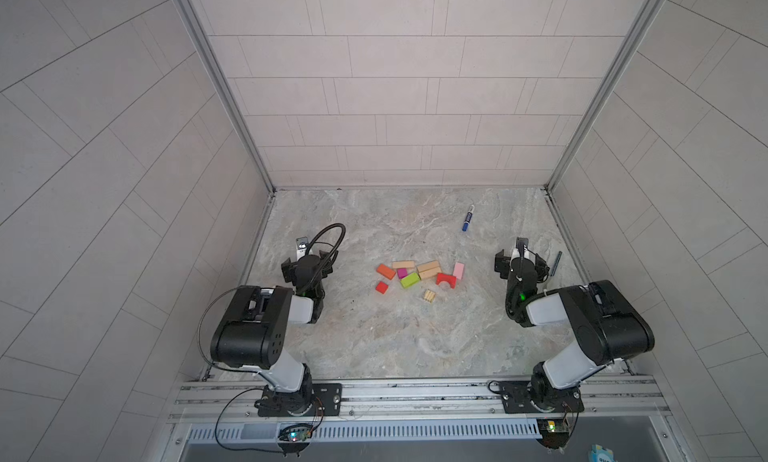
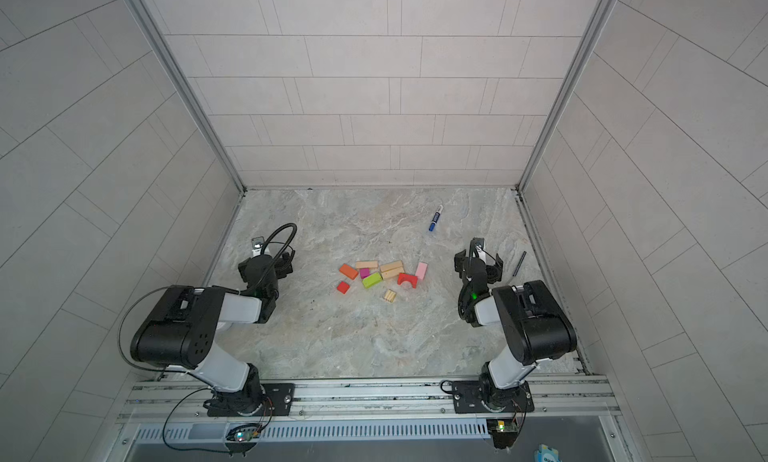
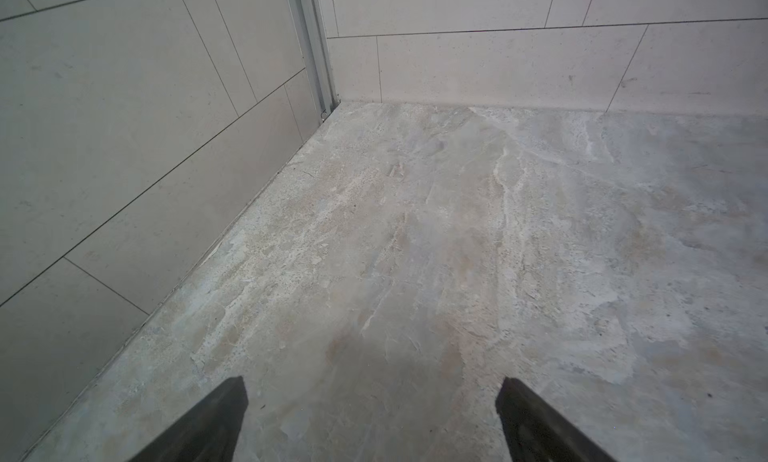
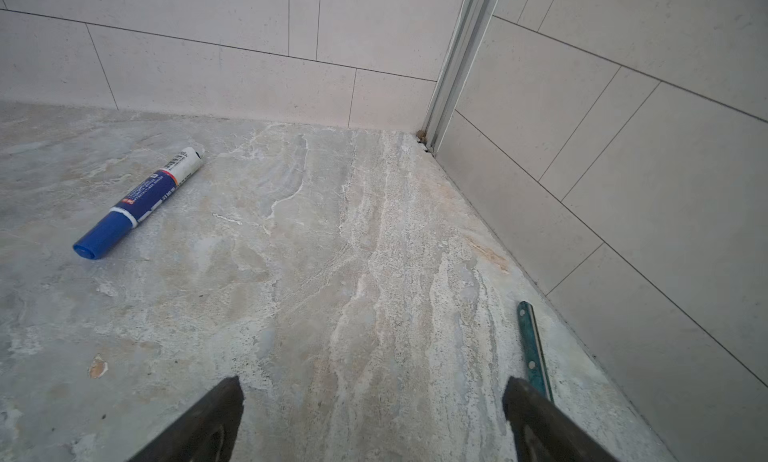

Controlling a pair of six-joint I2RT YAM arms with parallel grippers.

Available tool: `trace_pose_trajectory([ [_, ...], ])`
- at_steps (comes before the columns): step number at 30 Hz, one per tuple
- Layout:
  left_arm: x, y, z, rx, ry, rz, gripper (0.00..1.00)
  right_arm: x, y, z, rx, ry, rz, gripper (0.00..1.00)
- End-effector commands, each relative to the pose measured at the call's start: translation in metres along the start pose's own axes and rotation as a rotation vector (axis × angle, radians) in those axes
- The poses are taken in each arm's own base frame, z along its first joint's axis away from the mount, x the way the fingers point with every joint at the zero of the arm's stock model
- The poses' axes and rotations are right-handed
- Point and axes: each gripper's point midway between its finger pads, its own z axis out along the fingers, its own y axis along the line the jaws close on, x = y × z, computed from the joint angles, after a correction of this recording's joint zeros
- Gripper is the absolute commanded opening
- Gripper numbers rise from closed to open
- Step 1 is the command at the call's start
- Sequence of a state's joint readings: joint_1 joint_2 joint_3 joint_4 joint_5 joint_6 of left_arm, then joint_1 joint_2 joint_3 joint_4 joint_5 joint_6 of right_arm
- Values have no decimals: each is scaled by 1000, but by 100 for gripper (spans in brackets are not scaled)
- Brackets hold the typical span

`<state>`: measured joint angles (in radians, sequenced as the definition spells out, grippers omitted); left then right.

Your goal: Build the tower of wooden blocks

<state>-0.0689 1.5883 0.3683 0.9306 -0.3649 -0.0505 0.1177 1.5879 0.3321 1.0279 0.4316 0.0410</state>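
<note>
The wood blocks (image 1: pixel 426 274) lie loose and unstacked on the bench (image 1: pixel 374 335) — 3 o'clock from the left jaws, 9 o'clock from the right jaws, both wide and empty — so the first move should be fetching a tan plank (image 1: pixel 403 264) as base.

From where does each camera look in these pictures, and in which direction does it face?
Top views: high above the near rail, looking down on the marble table, the loose blocks and both whole arms.
Left wrist: on the left arm, facing the far left corner; only the tips of the open left gripper show.
Right wrist: on the right arm, facing the far right corner; open right gripper, blue marker, dark tool.
Shared: marker and tool also appear in both top views.
</note>
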Motion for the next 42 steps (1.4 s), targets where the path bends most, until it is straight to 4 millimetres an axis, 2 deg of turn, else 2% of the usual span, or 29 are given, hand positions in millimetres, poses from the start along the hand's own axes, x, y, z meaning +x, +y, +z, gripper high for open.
trace_pose_trajectory([
  [1,-11,-2,1,-5,-33,-7,100,-5,-1,2,14,-14,-6,99],
  [7,-11,-2,1,-7,-35,-6,100,-5,-2,1,17,-14,-1,99],
  [12,-11,-2,2,-8,-33,-3,100,-5,-11,-4,44,-42,34,99],
  [19,-11,-2,2,-8,-35,-5,100,-4,-5,2,30,-8,6,99],
  [33,-12,-2,0,-4,-39,-3,100,-5,-5,2,30,-13,5,99],
  [36,-13,-2,0,-5,-41,-4,100,-10,-1,1,16,-11,-11,99],
  [39,-23,5,-2,-54,-19,-6,100,-12,1,-1,0,-11,-21,99],
  [42,-40,2,-3,-63,35,45,100,-25,4,-8,-1,-20,-56,99],
])
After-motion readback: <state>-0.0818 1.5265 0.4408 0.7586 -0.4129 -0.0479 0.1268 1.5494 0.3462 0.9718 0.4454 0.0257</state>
